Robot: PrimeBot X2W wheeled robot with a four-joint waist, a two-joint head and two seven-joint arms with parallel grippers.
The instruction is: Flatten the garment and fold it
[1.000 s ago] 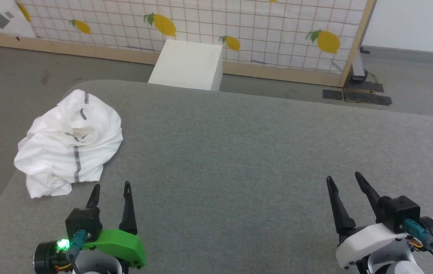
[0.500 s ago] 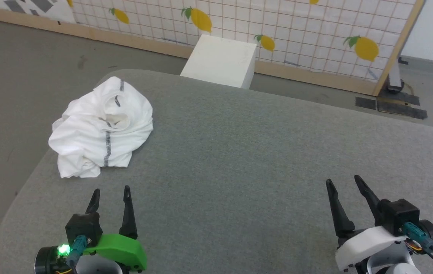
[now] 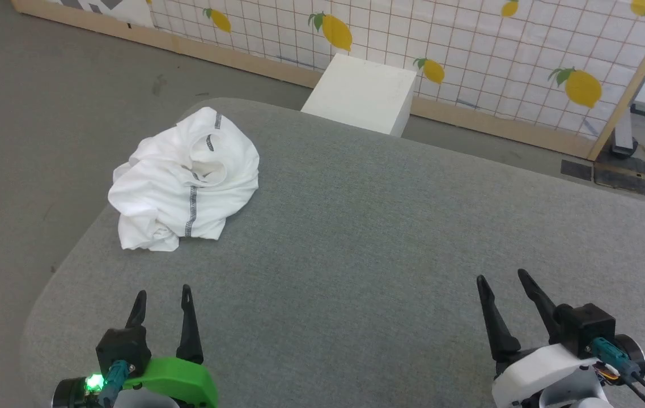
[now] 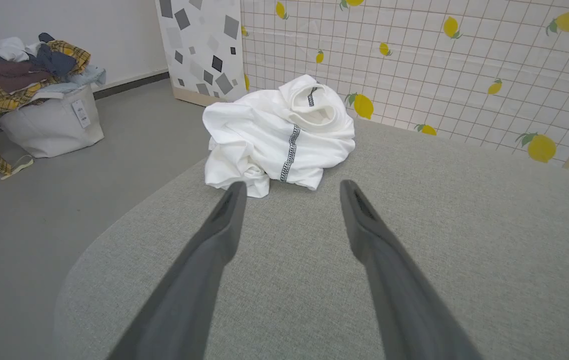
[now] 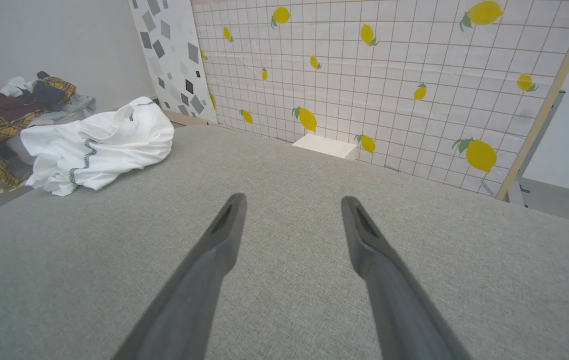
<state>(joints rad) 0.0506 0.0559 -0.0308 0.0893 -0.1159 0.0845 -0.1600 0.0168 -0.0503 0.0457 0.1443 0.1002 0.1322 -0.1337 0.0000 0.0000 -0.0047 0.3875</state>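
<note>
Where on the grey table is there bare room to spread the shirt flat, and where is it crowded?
The table lies bare from the garment across to the right gripper, and along the near strip to the left gripper. Crowded: only its far left corner, under the crumpled garment.

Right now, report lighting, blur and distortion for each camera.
Head view: even, soft light, sharp; the garment casts barely a shadow on the table. Left wrist view: wide-angle perspective, the left claw looms oversized toward the bottom edge, slightly soft there. Right wrist view: same stretch on the right claw; no glare.
</note>
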